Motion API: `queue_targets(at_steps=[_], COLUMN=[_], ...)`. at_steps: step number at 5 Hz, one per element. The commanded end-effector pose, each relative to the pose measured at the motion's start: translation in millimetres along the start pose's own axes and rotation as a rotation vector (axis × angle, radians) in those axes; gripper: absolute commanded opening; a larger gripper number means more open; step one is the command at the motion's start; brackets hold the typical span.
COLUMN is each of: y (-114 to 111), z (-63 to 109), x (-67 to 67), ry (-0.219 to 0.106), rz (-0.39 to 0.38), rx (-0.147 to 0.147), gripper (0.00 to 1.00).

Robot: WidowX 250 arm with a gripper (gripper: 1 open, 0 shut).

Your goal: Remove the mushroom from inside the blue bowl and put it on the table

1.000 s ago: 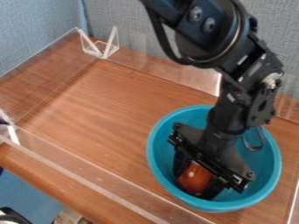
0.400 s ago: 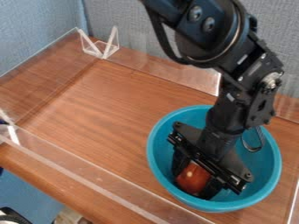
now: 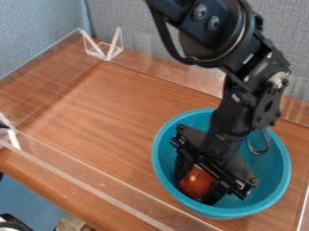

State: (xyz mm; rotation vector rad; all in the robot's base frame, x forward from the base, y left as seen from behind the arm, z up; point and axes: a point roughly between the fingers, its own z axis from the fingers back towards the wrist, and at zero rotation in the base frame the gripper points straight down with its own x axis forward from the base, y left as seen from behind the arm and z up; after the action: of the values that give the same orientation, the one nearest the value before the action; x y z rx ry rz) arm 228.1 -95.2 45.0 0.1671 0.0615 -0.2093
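The blue bowl (image 3: pixel 167 159) stands at the table's near right corner. Inside it, low on the front side, lies the mushroom (image 3: pixel 200 183), showing its glossy reddish-brown cap. My gripper (image 3: pixel 201 183) reaches down into the bowl from the black arm above, and its dark fingers (image 3: pixel 183 168) close on either side of the mushroom. The mushroom's stem is hidden by the fingers. The wood-grain table (image 3: pixel 97 108) spreads to the left of the bowl.
Low clear acrylic walls (image 3: pixel 72 176) run along the table's front and back edges. A clear triangular bracket (image 3: pixel 103 43) stands at the far corner. The black arm (image 3: pixel 211 36) leans over the right side of the table.
The gripper and mushroom sit almost where they were; the arm has shifted only slightly, and the grip on the mushroom stays the same.
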Motion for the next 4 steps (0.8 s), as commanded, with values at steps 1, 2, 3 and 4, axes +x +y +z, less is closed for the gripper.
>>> queue_targets(at_steps=[1, 2, 3, 4], y=[5, 7, 10, 13], z=[22.8, 27.3, 32.9, 39.0], x=[8.8, 8.5, 7.9, 7.3], ry=[-0.077, -0.083, -0.091, -0.099], rz=[0.017, 0.014, 0.011, 0.011], rx=[-0.024, -0.026, -0.028, -0.028], gripper=[0.00, 0.00, 0.00, 0.00])
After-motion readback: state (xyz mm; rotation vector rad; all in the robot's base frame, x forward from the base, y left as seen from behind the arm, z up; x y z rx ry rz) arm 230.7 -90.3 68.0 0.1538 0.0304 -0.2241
